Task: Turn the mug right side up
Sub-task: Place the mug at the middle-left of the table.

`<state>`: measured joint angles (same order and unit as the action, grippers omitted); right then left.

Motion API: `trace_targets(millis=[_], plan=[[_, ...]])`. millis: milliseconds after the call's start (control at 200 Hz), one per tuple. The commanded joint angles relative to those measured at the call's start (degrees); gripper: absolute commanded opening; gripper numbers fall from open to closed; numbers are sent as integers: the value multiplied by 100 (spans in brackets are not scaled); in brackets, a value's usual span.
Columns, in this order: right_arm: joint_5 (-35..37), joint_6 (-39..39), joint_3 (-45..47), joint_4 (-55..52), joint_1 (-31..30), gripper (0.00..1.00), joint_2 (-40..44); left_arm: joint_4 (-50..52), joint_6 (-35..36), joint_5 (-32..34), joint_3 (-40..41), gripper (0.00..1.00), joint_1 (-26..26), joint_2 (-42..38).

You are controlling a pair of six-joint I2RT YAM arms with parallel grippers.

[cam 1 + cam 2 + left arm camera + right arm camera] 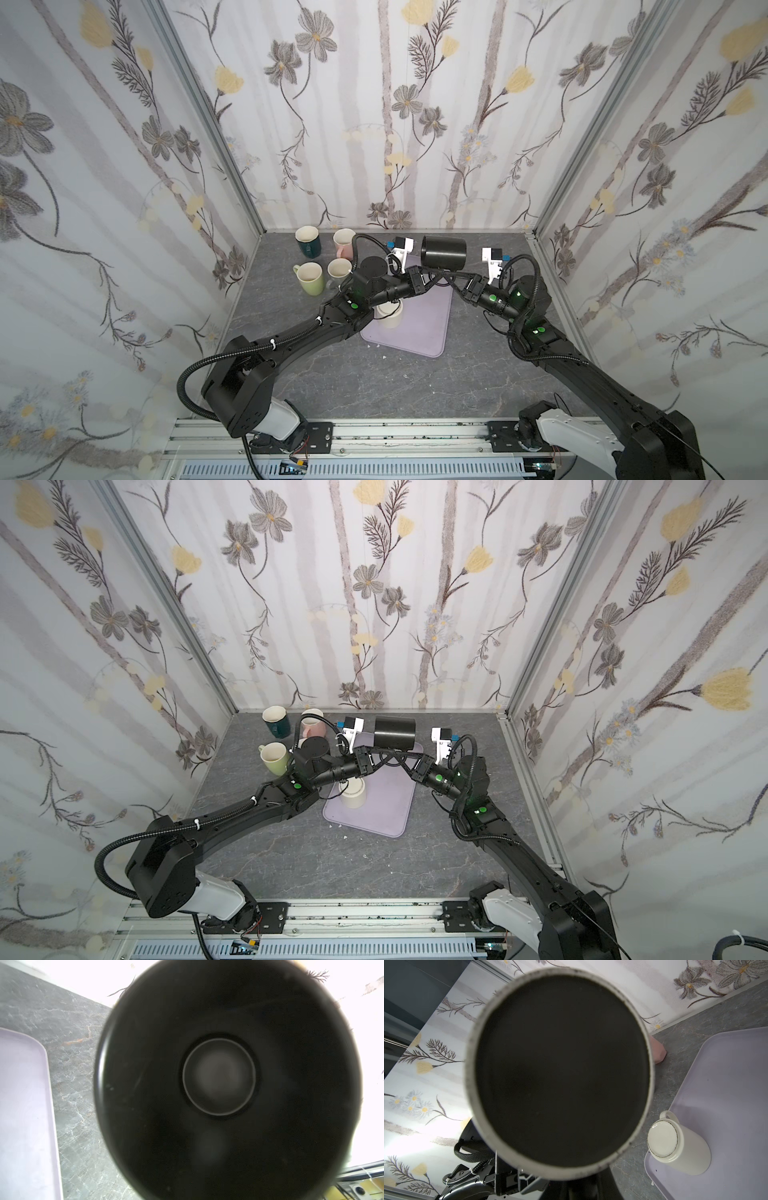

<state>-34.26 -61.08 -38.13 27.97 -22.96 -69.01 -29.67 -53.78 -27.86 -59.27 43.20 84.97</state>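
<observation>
In a top view the black mug [444, 253] hung sideways over the tray [428, 328], half turned. The right gripper [457, 277] pinched it underneath; whether the left gripper [432, 277] gripped, I couldn't tell. Left wrist showed its mouth, right wrist its base — uprighting remained.

Soft, even light in both top views, walls [374, 124] bowed at the edges; left wrist view glares white behind a blurred mug [145, 1084].

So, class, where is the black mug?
In both top views the black mug lies sideways, raised over the far end of the lilac tray, right of the pink mug.
</observation>
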Motion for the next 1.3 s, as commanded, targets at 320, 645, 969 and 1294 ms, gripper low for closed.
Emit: trace_targets(millis=[320,645,969,1294], plan=[[-120,702,-168,-353,-50,0,415,470,291,380,-319,0,171,-165],[33,791,-176,-559,-59,19,640,675,512,489,-369,0,214,-215],[461,1113,-703,-1455,-139,31,682,1913,1562,1350,-700,0,509,-421],[780,1298,-857,-1759,-226,48,782,2498,2050,1842,-768,0,513,-410]])
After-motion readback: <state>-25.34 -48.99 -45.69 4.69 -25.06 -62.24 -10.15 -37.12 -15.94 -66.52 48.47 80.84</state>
